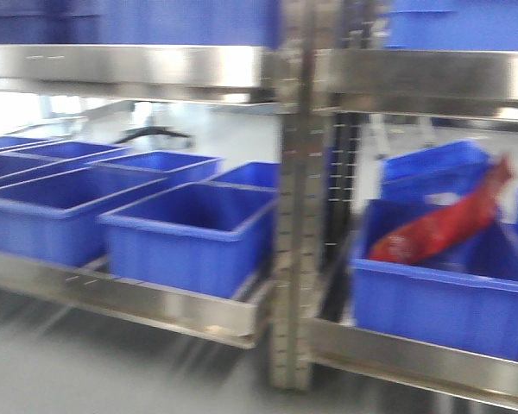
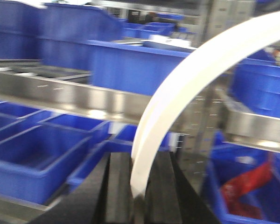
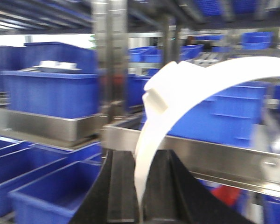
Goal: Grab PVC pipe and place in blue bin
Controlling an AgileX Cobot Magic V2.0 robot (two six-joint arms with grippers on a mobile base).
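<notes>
The PVC pipe is out of view in the front view. A curved white stretch of it arcs up to the right from my left gripper (image 2: 137,191), whose black jaws are shut on its lower end. In the right wrist view another stretch of the white pipe (image 3: 177,88) with a small step in it rises from my right gripper (image 3: 140,196), also shut on it. Blue bins fill the rack; the nearest, an empty blue bin (image 1: 190,233), stands left of the post. Neither gripper shows in the front view. All frames are blurred by motion.
A steel shelf post (image 1: 295,216) divides the rack, with steel shelf rails (image 1: 121,65) above and below. Right of the post, a blue bin (image 1: 440,302) holds a red packet (image 1: 440,226). Several more blue bins (image 1: 43,207) line the left shelf.
</notes>
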